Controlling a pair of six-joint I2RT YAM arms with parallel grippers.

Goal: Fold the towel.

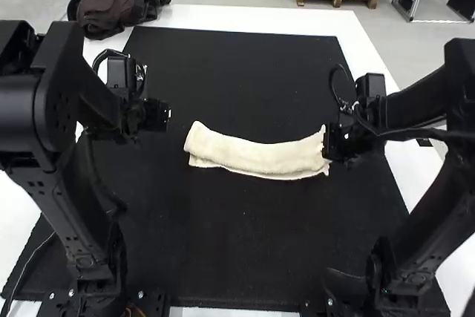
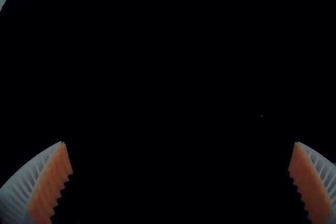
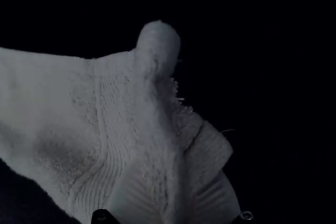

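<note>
Black mat (image 1: 245, 72) on a white table (image 1: 245, 18), with a cream towel (image 1: 260, 157) lying across the middle in a long folded strip.
The right gripper (image 1: 328, 146) pinches the towel's right end, seemingly bunched, though the light is poor; the left gripper (image 1: 166, 114) is apart from it, fingers spread wide.

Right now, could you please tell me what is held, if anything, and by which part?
The towel, by its end at the high view's right, in the jaws of the right gripper. The left gripper is empty.
</note>
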